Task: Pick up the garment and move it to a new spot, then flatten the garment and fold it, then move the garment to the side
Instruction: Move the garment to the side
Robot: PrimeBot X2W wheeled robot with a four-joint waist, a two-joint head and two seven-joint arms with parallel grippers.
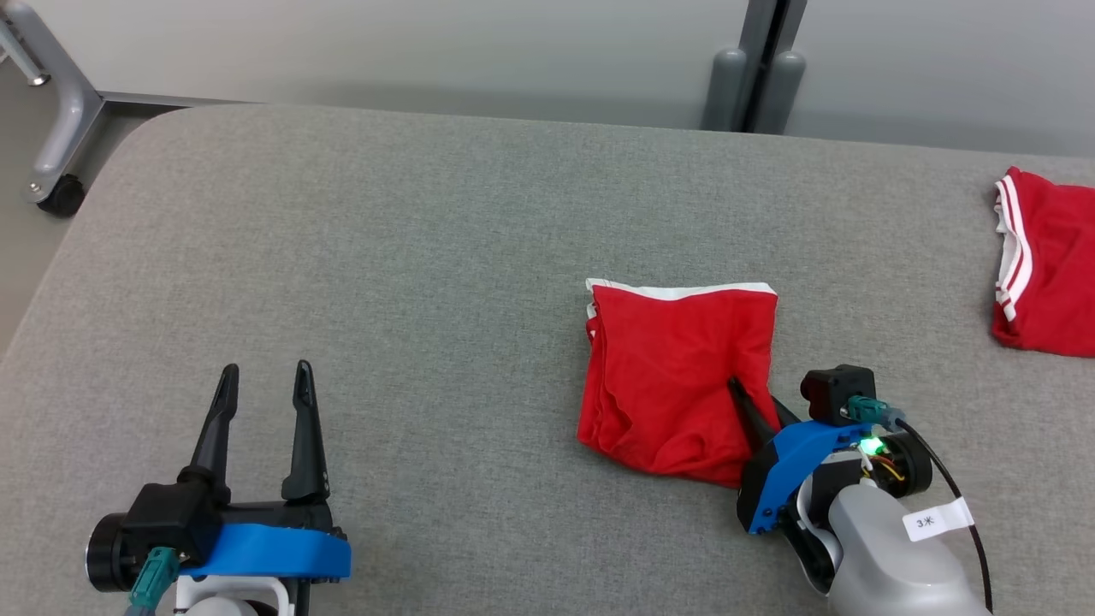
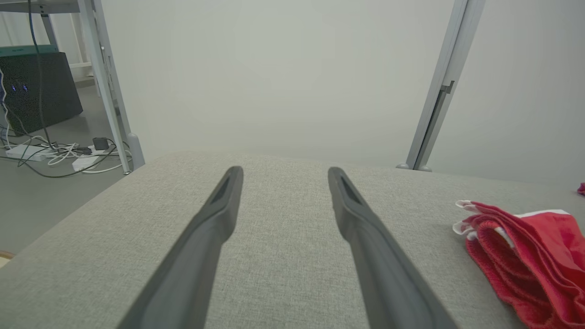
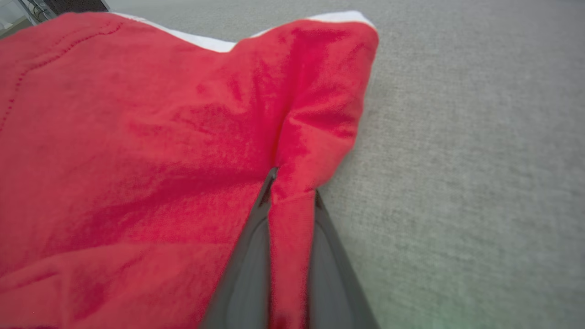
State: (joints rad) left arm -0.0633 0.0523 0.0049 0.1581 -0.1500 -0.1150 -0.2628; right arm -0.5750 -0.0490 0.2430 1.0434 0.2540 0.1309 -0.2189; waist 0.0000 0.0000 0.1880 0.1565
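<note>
Red folded garment (image 1: 676, 368) lies midway across the grey table (image 1: 385, 257) just ahead of your right gripper (image 1: 753, 395), whose fingers pinch a fold at its right edge, while your left gripper (image 1: 266, 370) rests wide open, well apart.

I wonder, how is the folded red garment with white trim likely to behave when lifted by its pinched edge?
The folded red garment with white trim looks floppy: a soft ridge bunches between the fingers of the right gripper, so it will probably sag. Its loose layers may unfold, since only one edge is pinched. It seems light, being thin cloth.
</note>
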